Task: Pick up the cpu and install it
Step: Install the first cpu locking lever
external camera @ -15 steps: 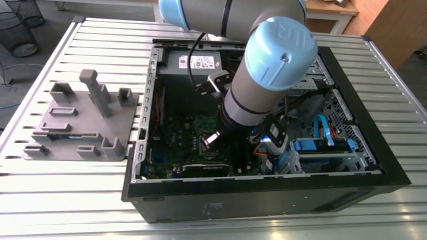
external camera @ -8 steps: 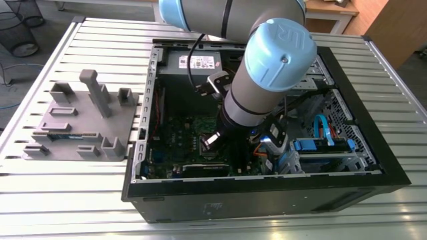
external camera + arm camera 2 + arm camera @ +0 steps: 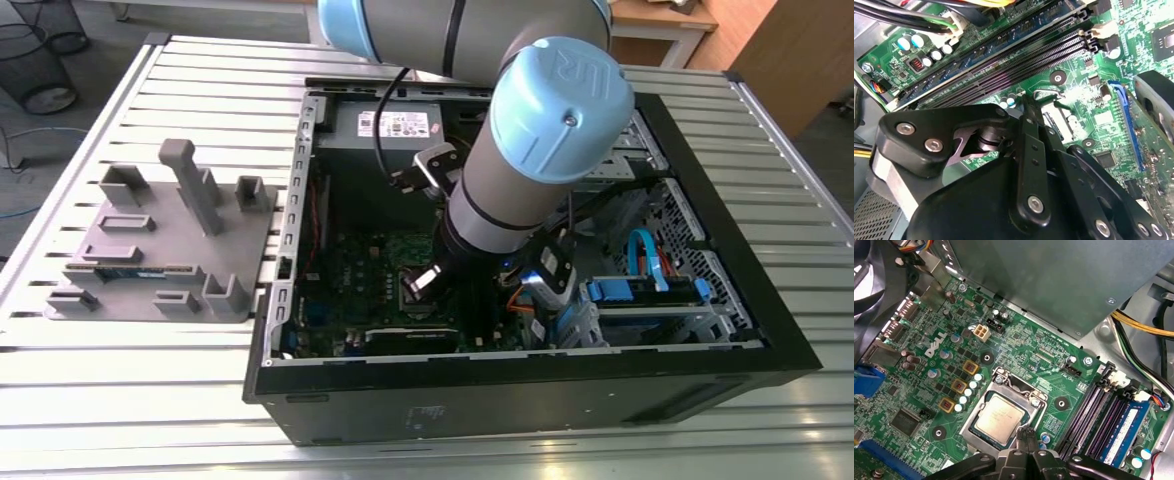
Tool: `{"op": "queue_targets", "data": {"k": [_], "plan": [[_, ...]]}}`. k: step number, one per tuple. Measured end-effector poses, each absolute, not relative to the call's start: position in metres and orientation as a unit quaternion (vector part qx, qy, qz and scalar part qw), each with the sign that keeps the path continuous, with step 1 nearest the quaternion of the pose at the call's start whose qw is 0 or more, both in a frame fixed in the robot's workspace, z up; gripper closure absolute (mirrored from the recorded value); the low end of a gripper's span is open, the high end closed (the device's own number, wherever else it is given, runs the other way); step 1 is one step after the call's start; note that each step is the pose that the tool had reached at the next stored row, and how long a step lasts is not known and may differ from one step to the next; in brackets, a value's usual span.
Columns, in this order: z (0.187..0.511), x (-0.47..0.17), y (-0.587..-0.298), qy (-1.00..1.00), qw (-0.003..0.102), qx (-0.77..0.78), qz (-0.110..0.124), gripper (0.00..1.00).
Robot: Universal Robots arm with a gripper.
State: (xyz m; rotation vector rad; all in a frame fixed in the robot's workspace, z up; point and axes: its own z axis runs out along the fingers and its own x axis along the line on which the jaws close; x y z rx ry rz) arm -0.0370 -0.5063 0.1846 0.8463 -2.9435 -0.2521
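The cpu, a silver square chip, lies flat in the motherboard socket with a metal frame around it. In the first wrist view my gripper is at the socket's edge beside the chip, its fingertips pressed together with nothing visible between them. In the second wrist view the black fingers reach down to the board next to a thin wire lever. The exterior view shows the gripper low inside the open computer case, over the green motherboard.
A grey power supply box overhangs the board near the socket. Black memory slots and a blue memory stick run beside it. Cables and a drive cage crowd the case. A grey parts fixture sits on the table.
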Motion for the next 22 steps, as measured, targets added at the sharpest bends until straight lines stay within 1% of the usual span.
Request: {"op": "queue_targets", "data": {"k": [22], "plan": [[0.1851, -0.037, -0.5099, -0.95, 0.036, 0.298, -0.081, 0.89]]}}
